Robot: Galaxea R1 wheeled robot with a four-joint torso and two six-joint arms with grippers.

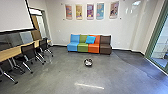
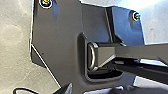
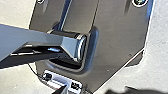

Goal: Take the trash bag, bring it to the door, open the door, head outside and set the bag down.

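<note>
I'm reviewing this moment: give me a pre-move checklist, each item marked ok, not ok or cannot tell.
1. Small dark round thing on the floor in front of the couch, not against it: ok.
2. That thing confirmed as the trash bag: cannot tell.
3. Trash bag in the robot's hold: cannot tell.
4. Black chairs off to the left of the straight line to the round thing: ok.
5. Green-framed glass at the right confirmed as the door to use: cannot tell.
</note>
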